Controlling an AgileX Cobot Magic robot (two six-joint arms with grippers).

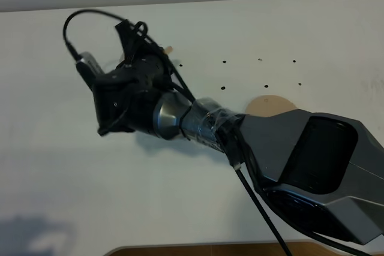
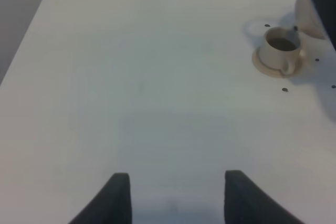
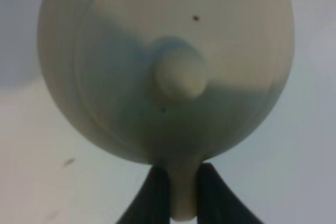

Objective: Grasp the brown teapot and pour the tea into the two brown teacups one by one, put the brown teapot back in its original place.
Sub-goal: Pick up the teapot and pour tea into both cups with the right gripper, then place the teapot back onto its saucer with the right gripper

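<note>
In the right wrist view the pale beige teapot [image 3: 131,35] fills the frame, seen from above its knobbed lid [image 3: 180,74]. My right gripper [image 3: 184,198] is shut on its straight handle [image 3: 184,203]. In the exterior view this gripper [image 1: 99,91] reaches across to the far left and hides the teapot. The left wrist view shows one beige teacup [image 2: 279,47] on its small saucer [image 2: 265,65], with dark liquid inside, and the teapot [image 2: 308,14] close beside it. The second cup is out of view. The wide beige saucer [image 1: 268,105] lies bare, partly behind the right arm. My left gripper [image 2: 177,198] is open and empty over bare table.
The right arm [image 1: 300,154] lies diagonally across the white table [image 1: 270,28] from the lower right. Several small dark dots [image 1: 223,62] mark the tabletop near the wide saucer. A brown strip [image 1: 210,249] runs along the table's near edge.
</note>
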